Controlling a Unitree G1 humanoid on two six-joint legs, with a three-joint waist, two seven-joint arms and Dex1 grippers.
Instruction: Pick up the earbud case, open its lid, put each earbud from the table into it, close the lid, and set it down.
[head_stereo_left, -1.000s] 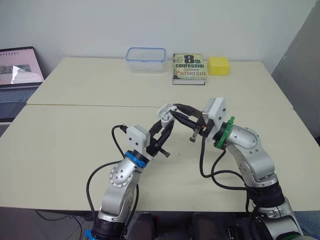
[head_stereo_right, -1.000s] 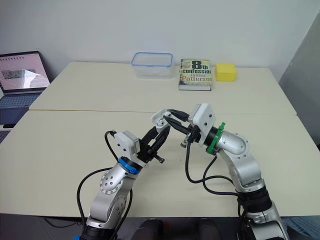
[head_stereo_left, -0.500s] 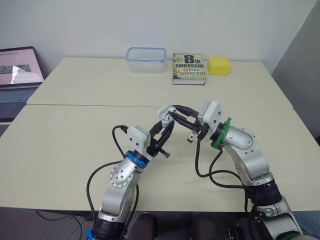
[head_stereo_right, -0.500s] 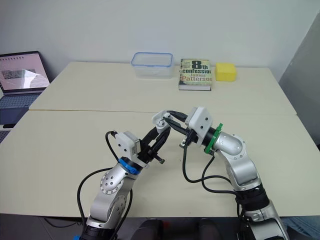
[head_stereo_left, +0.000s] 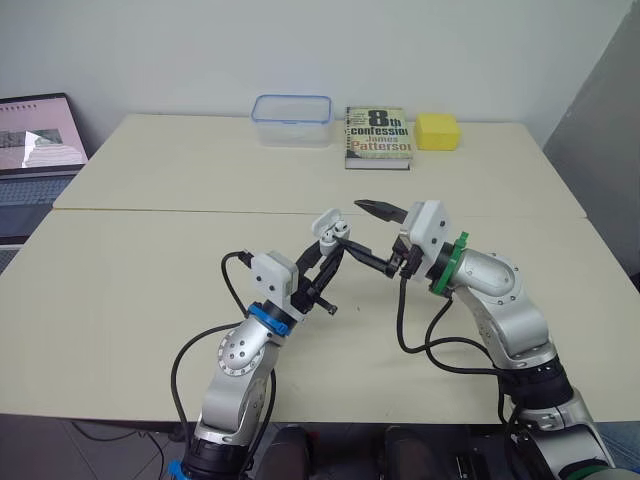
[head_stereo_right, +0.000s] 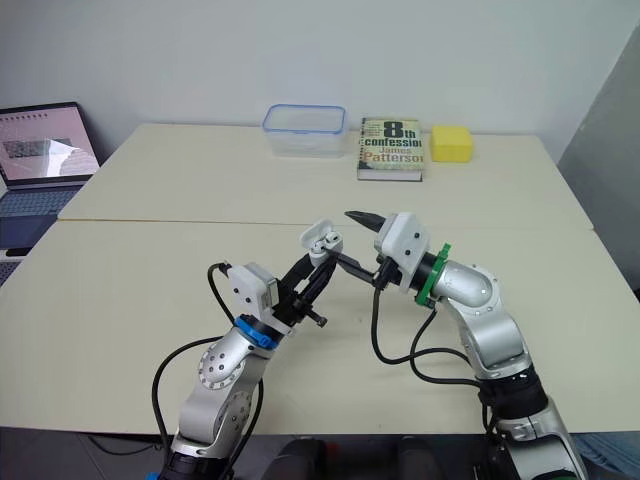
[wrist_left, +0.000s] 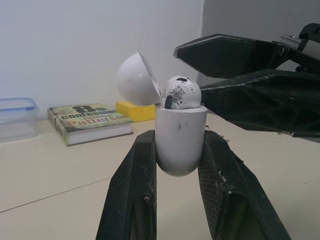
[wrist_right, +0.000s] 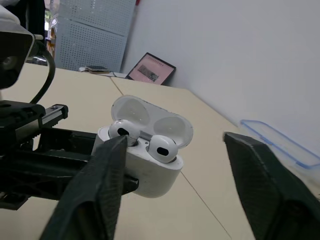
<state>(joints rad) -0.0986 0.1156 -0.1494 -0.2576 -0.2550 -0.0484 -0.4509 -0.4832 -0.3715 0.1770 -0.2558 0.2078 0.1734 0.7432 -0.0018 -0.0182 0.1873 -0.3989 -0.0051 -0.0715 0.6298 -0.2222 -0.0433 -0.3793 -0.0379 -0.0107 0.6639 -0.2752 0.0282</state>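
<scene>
White earbud case (wrist_left: 178, 140), book (head_stereo_left: 378, 137) marked "8th confession James Patterson"

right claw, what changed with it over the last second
The right claw spread its fingers and stayed about where it was, one finger still at the earbud case; a second ago its fingers were together at the case's top. The left claw stays shut on the case, held up in the same spot. The book, container and sponge have not moved.

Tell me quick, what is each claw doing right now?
Left gripper: shut on the small white plastic earbud case, lid open.
Right gripper: open, empty.
</scene>
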